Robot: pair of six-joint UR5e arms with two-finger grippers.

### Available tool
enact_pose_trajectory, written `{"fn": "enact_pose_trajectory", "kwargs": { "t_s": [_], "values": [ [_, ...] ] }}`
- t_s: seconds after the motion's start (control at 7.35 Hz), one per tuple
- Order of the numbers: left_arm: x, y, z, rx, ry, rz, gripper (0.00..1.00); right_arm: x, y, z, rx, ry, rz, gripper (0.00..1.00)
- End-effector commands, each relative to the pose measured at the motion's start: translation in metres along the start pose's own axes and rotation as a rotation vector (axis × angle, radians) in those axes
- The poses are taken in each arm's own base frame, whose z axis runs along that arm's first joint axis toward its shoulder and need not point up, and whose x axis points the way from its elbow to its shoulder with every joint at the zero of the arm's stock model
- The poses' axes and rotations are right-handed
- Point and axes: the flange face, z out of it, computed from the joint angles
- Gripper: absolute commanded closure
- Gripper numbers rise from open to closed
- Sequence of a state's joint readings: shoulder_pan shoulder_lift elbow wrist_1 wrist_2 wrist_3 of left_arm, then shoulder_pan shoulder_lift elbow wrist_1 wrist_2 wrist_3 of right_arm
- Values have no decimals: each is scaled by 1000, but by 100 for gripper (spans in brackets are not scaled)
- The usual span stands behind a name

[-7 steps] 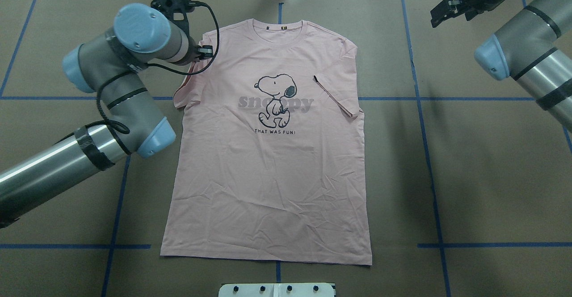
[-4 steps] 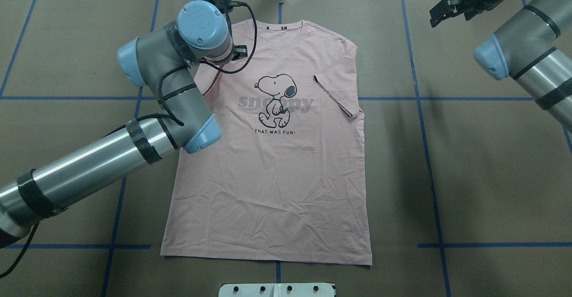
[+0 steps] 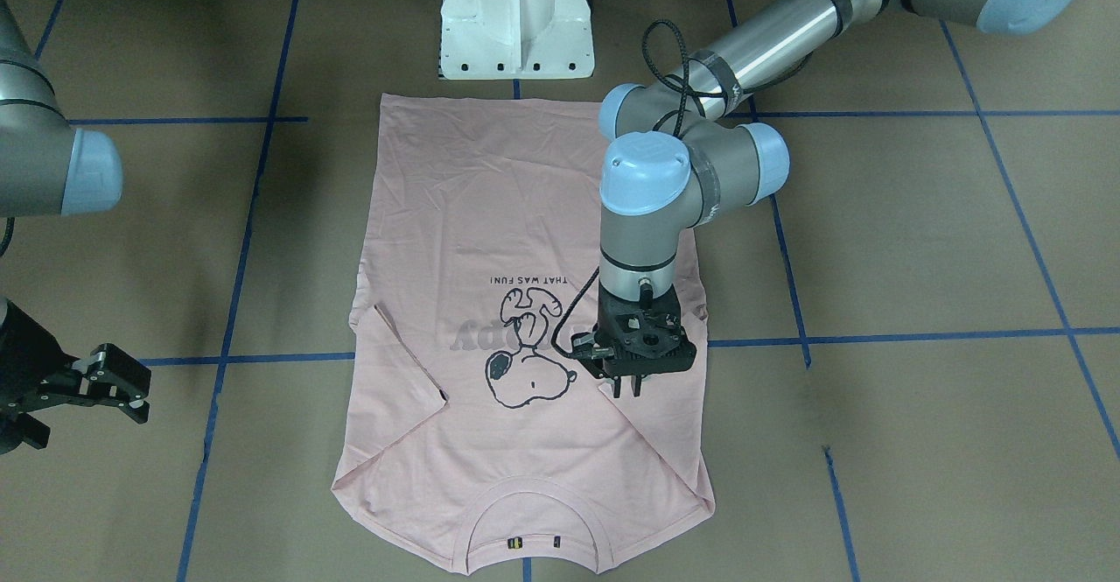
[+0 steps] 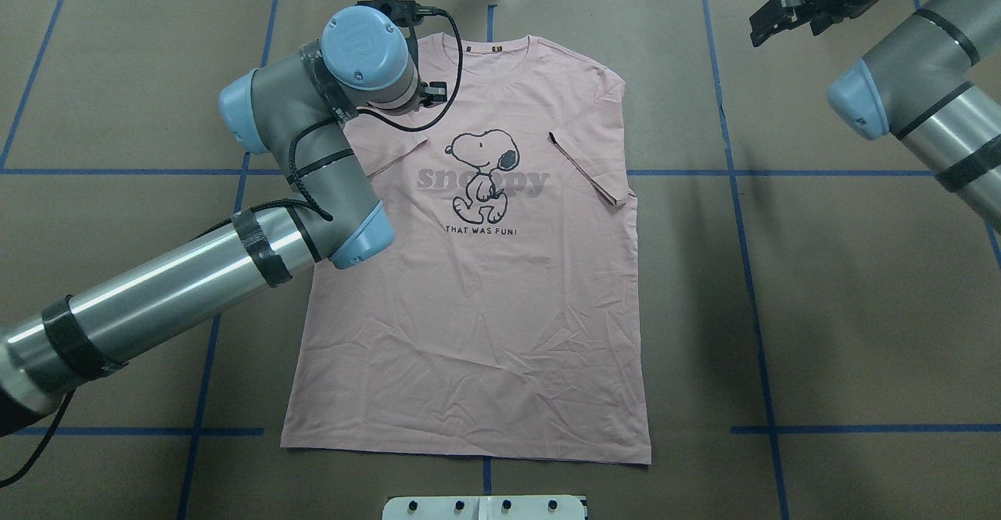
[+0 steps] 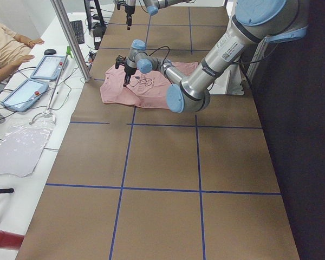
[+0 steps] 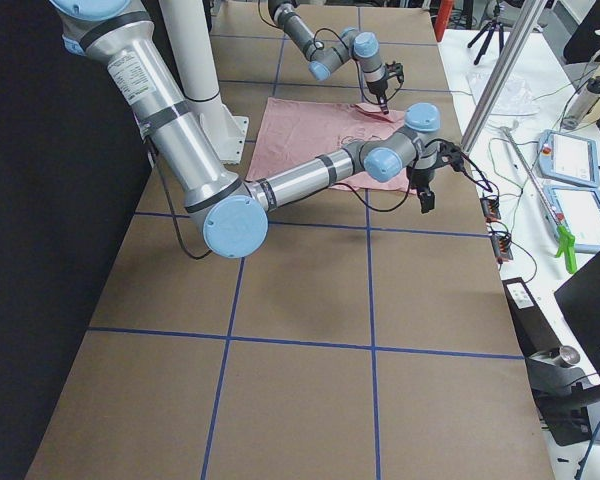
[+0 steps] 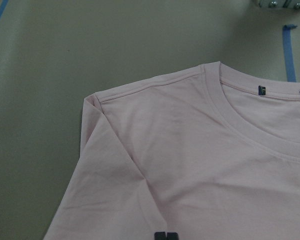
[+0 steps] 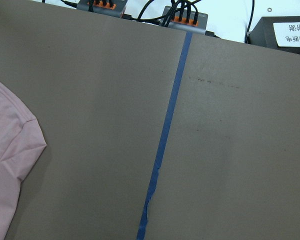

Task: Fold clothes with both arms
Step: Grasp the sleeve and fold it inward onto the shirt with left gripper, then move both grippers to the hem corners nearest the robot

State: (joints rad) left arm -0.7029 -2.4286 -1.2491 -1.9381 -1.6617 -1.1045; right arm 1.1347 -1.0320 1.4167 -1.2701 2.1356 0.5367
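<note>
The pale pink Snoopy T-shirt [image 4: 485, 309] lies flat, print up, collar at the table's far edge; it also shows in the front view [image 3: 490, 214]. Its right sleeve [image 4: 590, 172] is folded inward onto the chest. My left gripper [image 3: 634, 387] stands upright over the shirt's left chest. Its fingers are opening just above the left sleeve [image 4: 395, 159], which is folded inward. The left wrist view shows the slightly open gripper [image 7: 166, 235] at the cloth, with the shoulder and collar [image 7: 240, 105] beyond. My right gripper [image 4: 770, 18] is open and empty, off the shirt at the far right.
The white pedestal base [image 3: 516, 22] stands at the near edge by the shirt's hem. Blue tape lines [image 4: 735, 191] cross the brown table. Cables and connector boxes [image 8: 185, 15] line the far edge. An operator [image 5: 8, 46] sits by tablets beyond that edge.
My left arm has swung right from the shirt's left edge over its chest, taking the left sleeve inward with it. The right arm has barely moved.
</note>
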Motion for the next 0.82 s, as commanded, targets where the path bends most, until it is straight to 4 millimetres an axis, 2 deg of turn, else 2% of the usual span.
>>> {"fn": "enact_pose_trajectory", "kwargs": {
  "t_s": [0.0,0.14,0.41,0.54,0.68],
  "values": [
    [-19,21,-47,-9,121,50,0,-39,16,-23,30,-49,70,0],
    [-37,37,-75,-9,169,59,0,-72,48,-29,33,-81,114,0],
    [-68,79,-132,-43,276,80,0,-145,145,-36,39,-123,198,0],
    [-71,114,-139,-78,298,98,0,-177,205,-43,49,-133,221,0],
    [-69,141,-144,-111,313,72,0,-200,264,-53,38,-144,261,0]
  ]
}}
